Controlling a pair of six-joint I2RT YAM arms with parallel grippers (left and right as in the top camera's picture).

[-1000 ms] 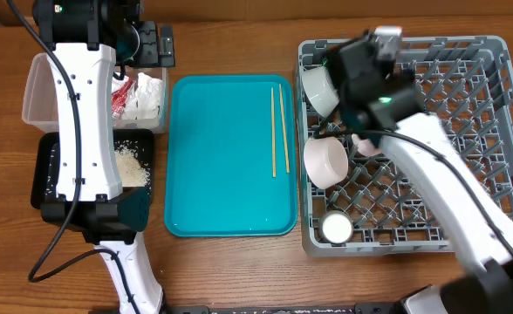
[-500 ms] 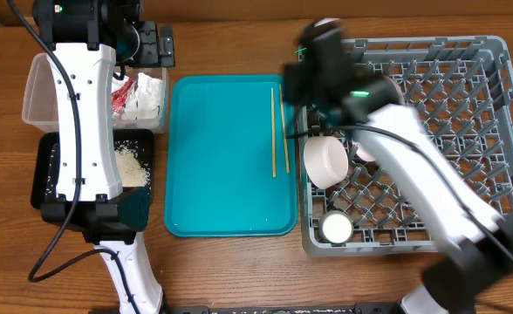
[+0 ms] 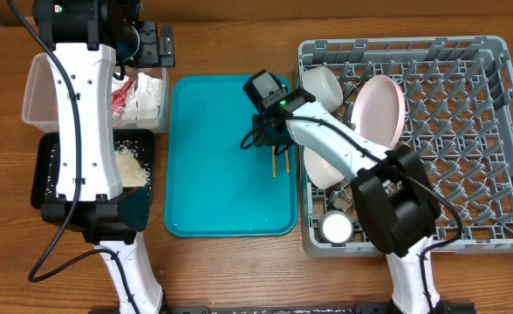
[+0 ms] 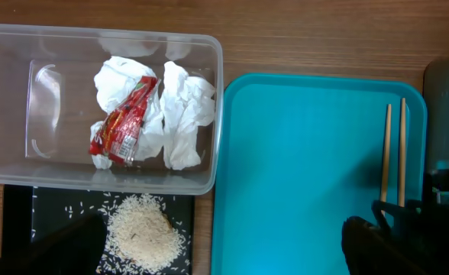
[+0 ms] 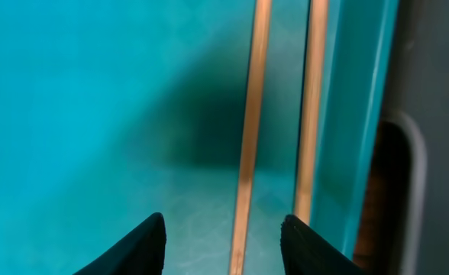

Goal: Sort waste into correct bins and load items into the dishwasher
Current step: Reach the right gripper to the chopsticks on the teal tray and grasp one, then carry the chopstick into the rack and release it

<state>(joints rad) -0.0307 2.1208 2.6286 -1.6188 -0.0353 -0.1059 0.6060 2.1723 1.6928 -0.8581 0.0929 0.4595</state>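
Observation:
Two wooden chopsticks point(image 5: 251, 114) lie side by side along the right edge of the teal tray point(image 3: 213, 174). My right gripper point(image 5: 224, 237) is open, low over them; the left chopstick lies between its fingers and the other by the right fingertip. It also shows in the overhead view point(image 3: 265, 135). My left gripper point(image 4: 217, 256) is wide open and empty, high above the clear tub point(image 4: 209, 114), which holds the red-and-white wrapper point(image 4: 125, 122) and the white napkin point(image 4: 186, 114). The rice heap point(image 4: 144, 233) lies in the black tray point(image 3: 47, 174).
The grey dish rack point(image 3: 466, 174) stands right of the teal tray. It holds a pink plate point(image 3: 379, 109) on edge, two white bowls point(image 3: 324, 87) and a small white cup point(image 3: 336, 228). The tray's raised rim runs just right of the chopsticks.
My right arm has swung left from over the rack and come down over the chopsticks on the teal tray. The left arm has not moved.

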